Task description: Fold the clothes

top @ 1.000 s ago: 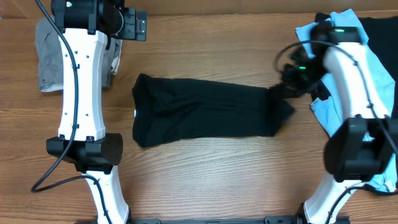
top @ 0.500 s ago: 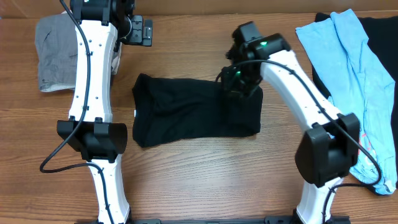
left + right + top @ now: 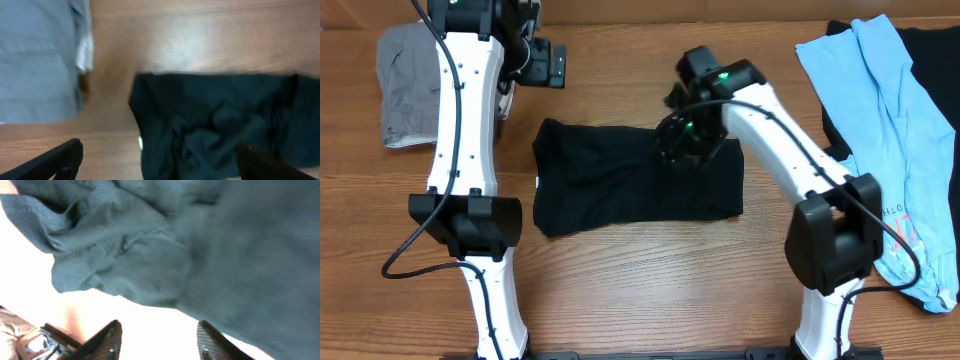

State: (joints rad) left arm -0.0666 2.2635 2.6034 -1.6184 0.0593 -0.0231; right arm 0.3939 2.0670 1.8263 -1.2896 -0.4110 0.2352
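A black garment (image 3: pixel 610 185) lies across the table middle, its right end folded over to the left. My right gripper (image 3: pixel 678 140) hovers over its upper right part. In the right wrist view its jaws (image 3: pixel 157 340) are open with nothing between them, and the cloth (image 3: pixel 200 245) fills the view above. My left gripper (image 3: pixel 558 66) is open and empty, held high near the back left. In the left wrist view its jaws (image 3: pixel 160 167) stand wide apart above the garment's left end (image 3: pixel 215 125).
A folded grey garment (image 3: pixel 405 85) lies at the back left and also shows in the left wrist view (image 3: pixel 35 60). A light blue garment (image 3: pixel 890 110) lies along the right side over another black garment (image 3: pixel 930 50). Bare wood lies in front.
My right gripper carried the black garment's right end leftward, folding it over and shortening the garment. It has since moved a little further left. The left arm shifted slightly.
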